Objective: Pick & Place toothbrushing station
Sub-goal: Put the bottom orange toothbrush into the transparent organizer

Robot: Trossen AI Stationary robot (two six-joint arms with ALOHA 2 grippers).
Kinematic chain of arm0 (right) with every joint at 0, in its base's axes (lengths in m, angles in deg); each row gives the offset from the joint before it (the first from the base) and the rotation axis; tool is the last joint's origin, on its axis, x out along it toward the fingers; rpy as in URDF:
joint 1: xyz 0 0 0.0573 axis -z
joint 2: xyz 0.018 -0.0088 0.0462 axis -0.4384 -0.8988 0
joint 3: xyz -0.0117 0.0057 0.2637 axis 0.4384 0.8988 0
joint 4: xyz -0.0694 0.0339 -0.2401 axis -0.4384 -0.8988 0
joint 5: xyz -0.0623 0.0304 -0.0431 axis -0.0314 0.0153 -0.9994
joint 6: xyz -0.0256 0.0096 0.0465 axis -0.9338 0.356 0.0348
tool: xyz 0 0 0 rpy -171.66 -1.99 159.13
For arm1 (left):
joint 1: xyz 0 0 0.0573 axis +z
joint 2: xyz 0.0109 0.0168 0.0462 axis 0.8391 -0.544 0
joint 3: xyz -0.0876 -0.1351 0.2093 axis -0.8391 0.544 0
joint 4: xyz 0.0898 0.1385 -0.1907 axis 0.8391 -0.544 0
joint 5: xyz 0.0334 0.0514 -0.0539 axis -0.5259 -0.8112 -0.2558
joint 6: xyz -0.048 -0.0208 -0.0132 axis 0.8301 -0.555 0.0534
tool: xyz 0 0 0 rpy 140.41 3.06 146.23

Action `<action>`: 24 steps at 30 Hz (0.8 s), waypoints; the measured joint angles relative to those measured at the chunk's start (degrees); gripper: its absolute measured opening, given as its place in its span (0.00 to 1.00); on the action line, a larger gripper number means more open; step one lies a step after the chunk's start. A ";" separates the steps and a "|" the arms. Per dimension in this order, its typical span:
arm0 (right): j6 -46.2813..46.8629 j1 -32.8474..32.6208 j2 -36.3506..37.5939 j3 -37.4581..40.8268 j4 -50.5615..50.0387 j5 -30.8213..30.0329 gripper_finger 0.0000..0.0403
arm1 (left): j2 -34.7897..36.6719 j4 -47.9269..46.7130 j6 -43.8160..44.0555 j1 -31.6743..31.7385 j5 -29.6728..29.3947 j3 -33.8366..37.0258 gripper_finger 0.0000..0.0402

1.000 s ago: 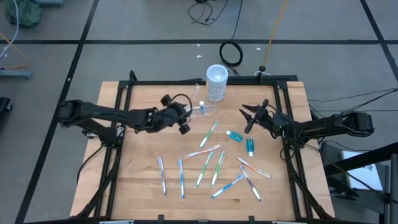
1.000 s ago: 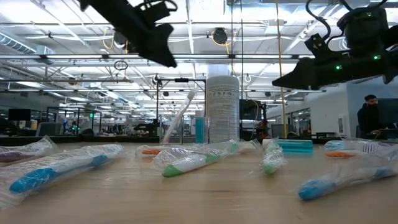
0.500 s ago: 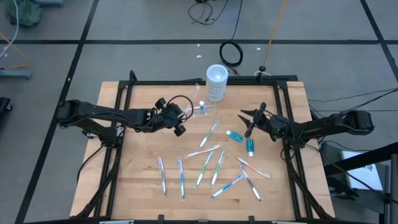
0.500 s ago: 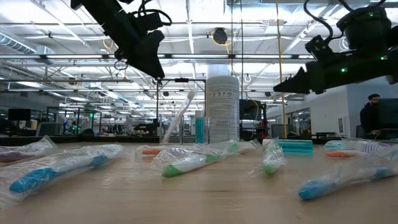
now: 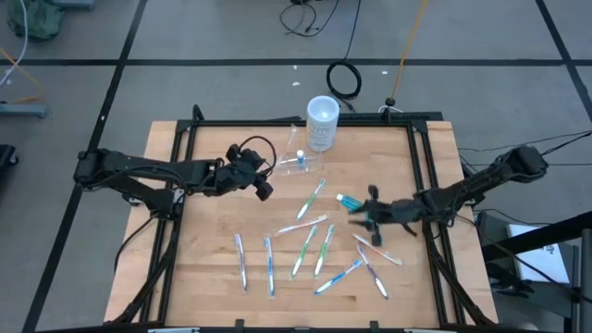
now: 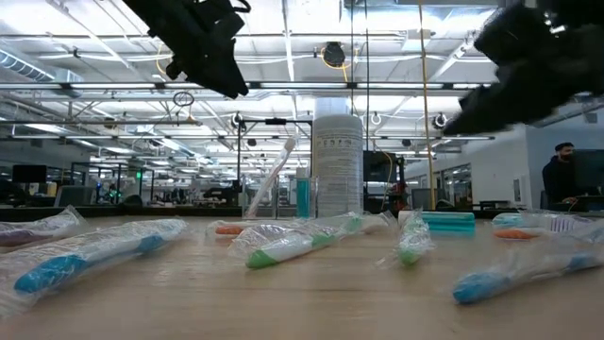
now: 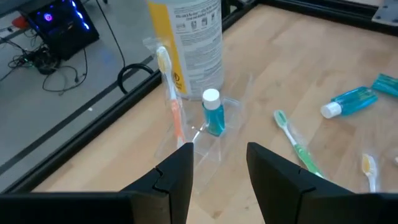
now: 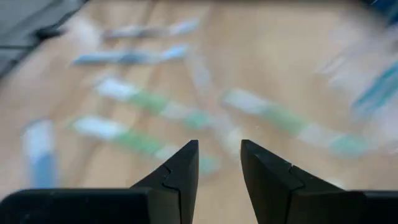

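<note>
Station: the clear toothbrushing station (image 7: 208, 134) sits at the tabletop's (image 5: 213, 250) far edge, just beside the white cup (image 5: 322, 123), with an orange toothbrush (image 7: 171, 93) and blue bottle (image 7: 213, 114) inside.
Left tool (image 7: 217, 171): fingers apart, empty, near the station.
Right tool (image 8: 217, 165): fingers apart, empty, over the wrapped toothbrushes (image 5: 310, 248).
</note>
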 joint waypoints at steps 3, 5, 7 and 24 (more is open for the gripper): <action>12.16 -2.44 0.02 -0.09 -4.79 7.40 0.29 | -0.44 -0.28 0.25 0.00 0.11 0.00 0.39; 18.17 -4.47 0.02 -0.09 -8.27 9.84 0.30 | -0.39 -0.27 0.70 0.00 0.11 0.00 0.39; 24.53 -6.62 0.02 -0.09 -12.36 9.89 0.33 | -0.33 -0.22 1.13 0.00 0.11 0.00 0.39; 50.26 -20.67 -1.94 -0.21 -30.04 13.29 0.42 | -0.38 -0.31 1.22 0.00 0.11 0.00 0.39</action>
